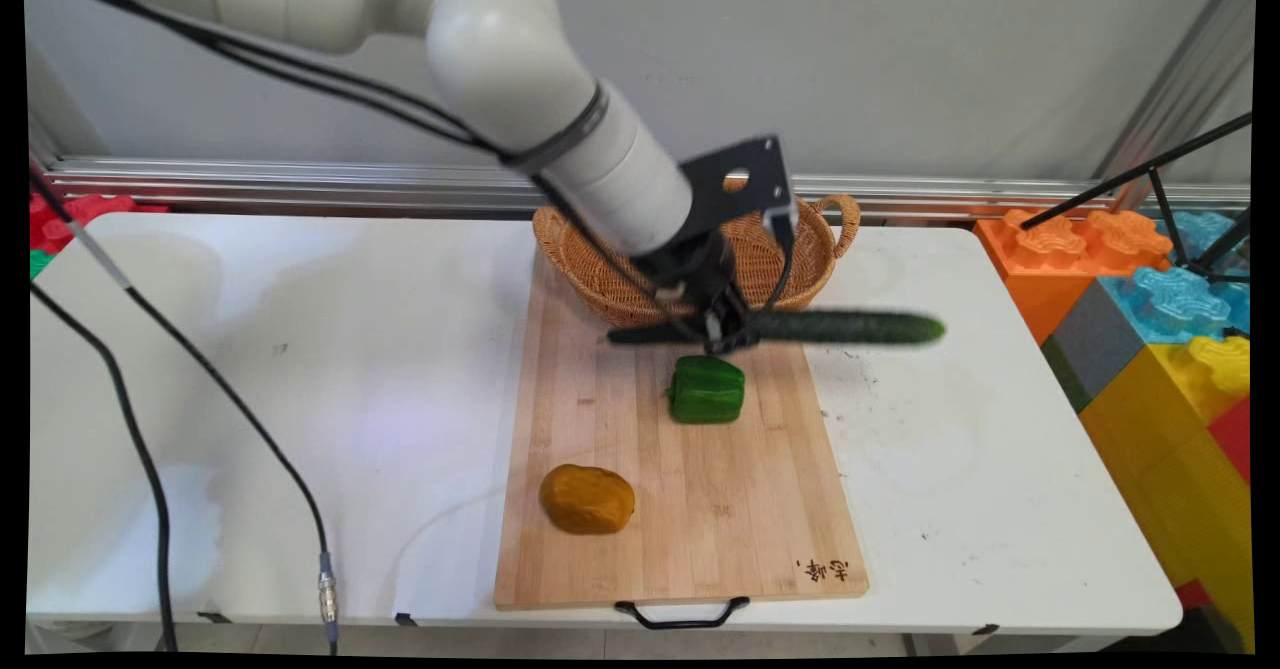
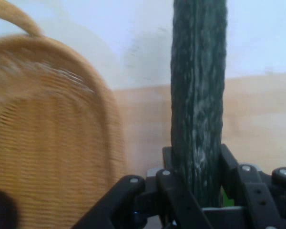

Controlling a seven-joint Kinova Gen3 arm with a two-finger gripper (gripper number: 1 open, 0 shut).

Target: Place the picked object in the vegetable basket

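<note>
White desk point(image 1: 300, 369) is carrying a wooden cutting board point(image 1: 690, 509). Claw point(image 1: 722, 334) is gripping a cucumber point(image 1: 850, 327) level above the board's far end, just in front of a wicker basket point(image 1: 600, 269). Green pepper point(image 1: 707, 389) and potato point(image 1: 587, 498) are sitting on the board.

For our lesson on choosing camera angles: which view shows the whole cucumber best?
The main view: the cucumber appears nearly end to end, level, held by the hand in front of the wicker basket. The hand view shows only part of its length between the fingers.
</note>
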